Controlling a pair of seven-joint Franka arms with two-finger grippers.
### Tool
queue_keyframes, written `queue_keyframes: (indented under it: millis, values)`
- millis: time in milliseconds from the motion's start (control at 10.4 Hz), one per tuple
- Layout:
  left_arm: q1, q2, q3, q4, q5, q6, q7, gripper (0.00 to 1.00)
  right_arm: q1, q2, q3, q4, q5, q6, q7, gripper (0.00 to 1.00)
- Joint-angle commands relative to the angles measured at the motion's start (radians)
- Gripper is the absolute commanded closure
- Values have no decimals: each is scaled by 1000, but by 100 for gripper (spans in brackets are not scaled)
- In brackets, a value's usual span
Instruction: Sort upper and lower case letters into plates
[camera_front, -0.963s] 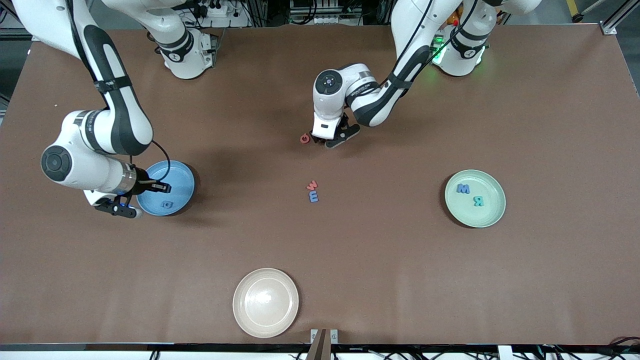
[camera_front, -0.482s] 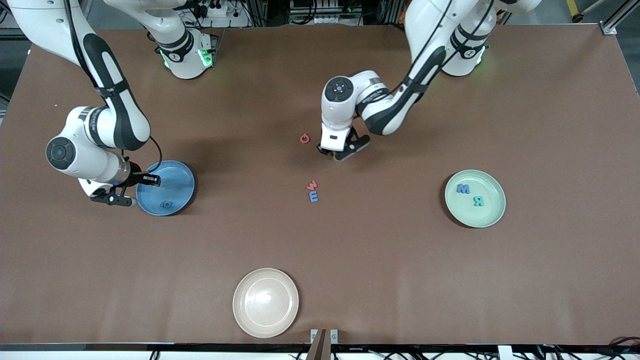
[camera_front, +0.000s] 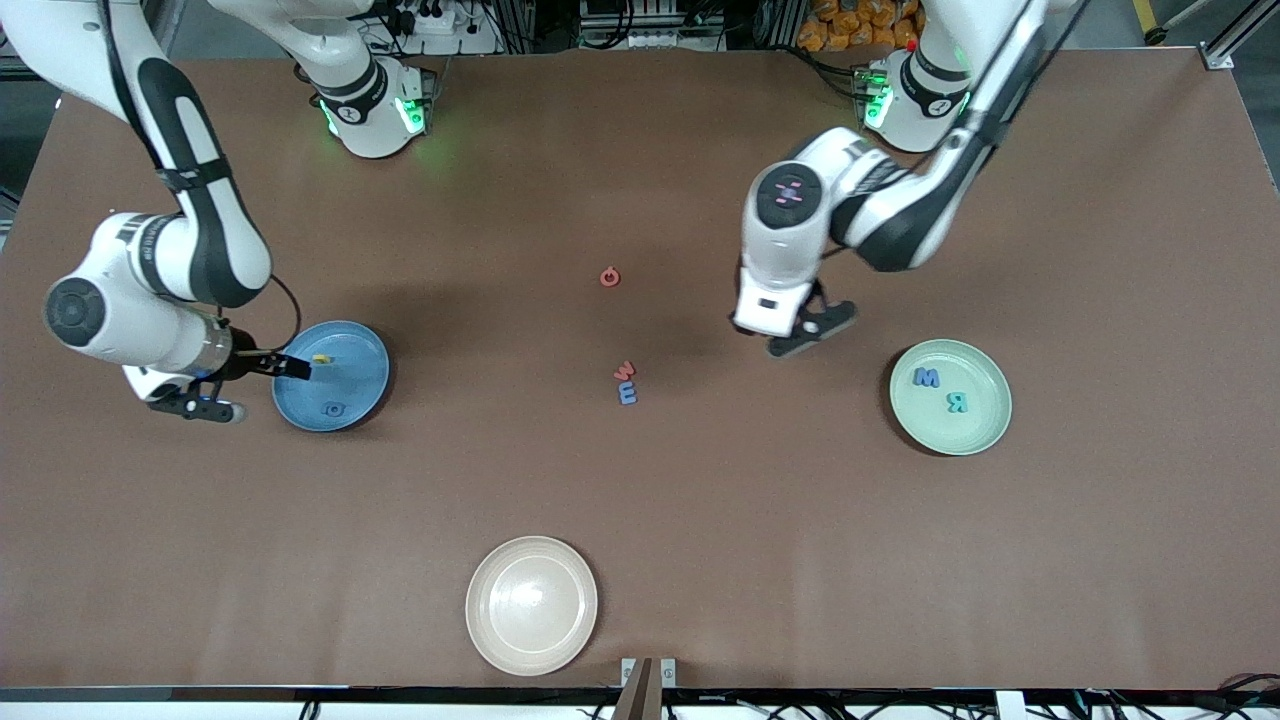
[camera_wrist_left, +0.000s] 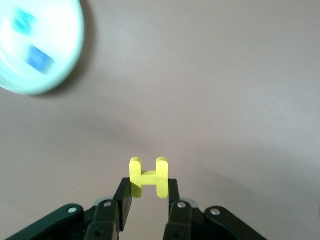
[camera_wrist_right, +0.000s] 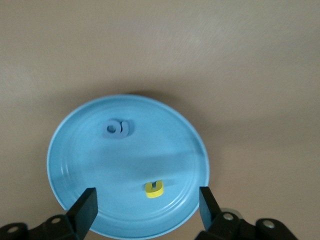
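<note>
While L tool (camera_wrist_left: 145, 200) pinches flat yellow H (camera_wrist_left: 148, 177).

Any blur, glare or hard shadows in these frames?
Left wrist view: the mint green plate is smeared and washed out, while the yellow H stays sharp. Right wrist view: crisp, with a soft shadow across the blue plate. Front view: even light.

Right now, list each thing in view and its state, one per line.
Left pincer: shut on yellow H, in the air.
Right pincer: open, over the blue plate.
Blue plate: holds a blue letter and a yellow letter.
Mint plate: holds two letters.
Beige plate: no letters.
Red letter: unsorted on table.
</note>
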Motion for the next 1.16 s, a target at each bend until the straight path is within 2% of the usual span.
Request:
queue_keyframes:
  millis: [0,193,385,482,771,867,1060]
  values:
    - [191,-131,-29,-106,-41,-80,323,100,-14,-26,12,46,-14,-32,-7,9]
    - [331,-139,-29,-131,-41,-87,519,100,-9,-23,15,134,-6,-70,2,7]
    - [462,-122,-28,-139,-41,-84,671,100,12,8,15,269,-6,-232,0,6]
    - [505,-107,-28,-139,-41,-76,735,100,49,15,15,294,-18,-273,3,6]
    - [530,-50,-3,-120,-35,-26,759,100,130,20,15,294,-41,-231,71,8]
    - [525,-35,3,-111,-34,0,759,100,149,37,18,302,-23,-222,110,10]
    - [513,3,5,-77,-34,36,754,100,272,80,20,334,-25,-217,381,13]
